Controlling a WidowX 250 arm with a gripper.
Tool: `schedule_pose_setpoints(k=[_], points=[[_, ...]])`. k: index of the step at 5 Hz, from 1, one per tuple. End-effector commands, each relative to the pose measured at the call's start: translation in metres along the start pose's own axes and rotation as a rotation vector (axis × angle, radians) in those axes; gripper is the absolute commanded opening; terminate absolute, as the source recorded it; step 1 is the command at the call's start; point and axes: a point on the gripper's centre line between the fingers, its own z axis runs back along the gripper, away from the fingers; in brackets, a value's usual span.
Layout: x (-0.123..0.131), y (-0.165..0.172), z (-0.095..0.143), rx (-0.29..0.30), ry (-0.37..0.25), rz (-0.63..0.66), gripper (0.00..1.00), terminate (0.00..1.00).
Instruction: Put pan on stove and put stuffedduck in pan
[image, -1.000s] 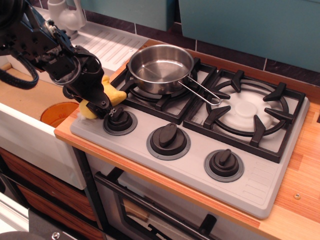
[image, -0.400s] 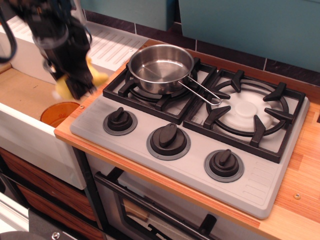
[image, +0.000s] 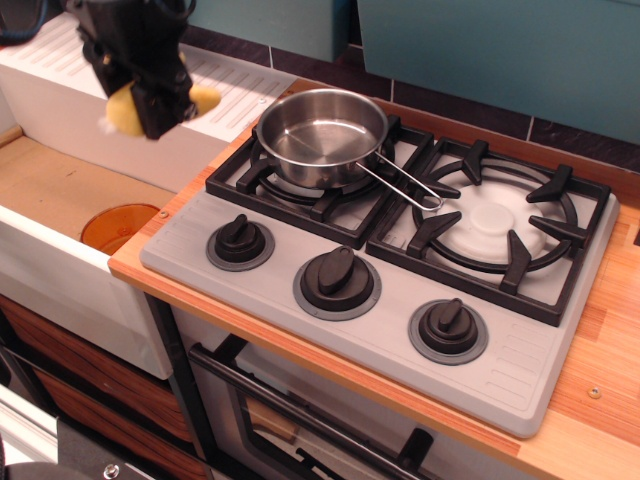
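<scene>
The shiny steel pan (image: 322, 132) sits on the left burner grate of the grey stove (image: 390, 300), its wire handle (image: 405, 187) pointing right toward the middle. My black gripper (image: 158, 110) is at the upper left, raised above the sink's drainboard and left of the pan. It is shut on the yellow stuffedduck (image: 126, 111), which shows on both sides of the fingers and hangs in the air. The duck's beak is hidden.
A white sink (image: 60, 270) with an orange bowl in it lies left of the stove, with a ridged white drainboard (image: 235, 85) behind. Three black knobs (image: 338, 278) line the stove's front. The right burner (image: 495, 220) is bare. Wooden counter (image: 600, 350) borders the right.
My gripper has lifted the duck from the counter beside the left knob, moving up and back, and now holds it high above the drainboard. The pan has not moved.
</scene>
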Motion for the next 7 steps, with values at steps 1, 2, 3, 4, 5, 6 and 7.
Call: schedule_pose_setpoints(k=[1, 2, 3, 4, 5, 6, 7], points=[[0.043, -0.008, 0.026, 0.031, -0.041, 0.011, 0.0, 0.0], [0.06, -0.016, 0.025, 0.024, -0.049, 0.01, 0.0, 0.0], [0.071, -0.021, 0.021, 0.019, -0.059, 0.005, 0.0, 0.0], [0.08, -0.027, 0.013, 0.013, -0.082, 0.0, 0.0, 0.0], [0.089, -0.027, 0.007, 0.022, -0.11, -0.017, 0.0, 0.0], [0.091, -0.024, 0.007, 0.01, -0.117, -0.031, 1.0, 0.0], [0.09, -0.023, 0.008, 0.004, -0.119, -0.03, 1.0, 0.0]])
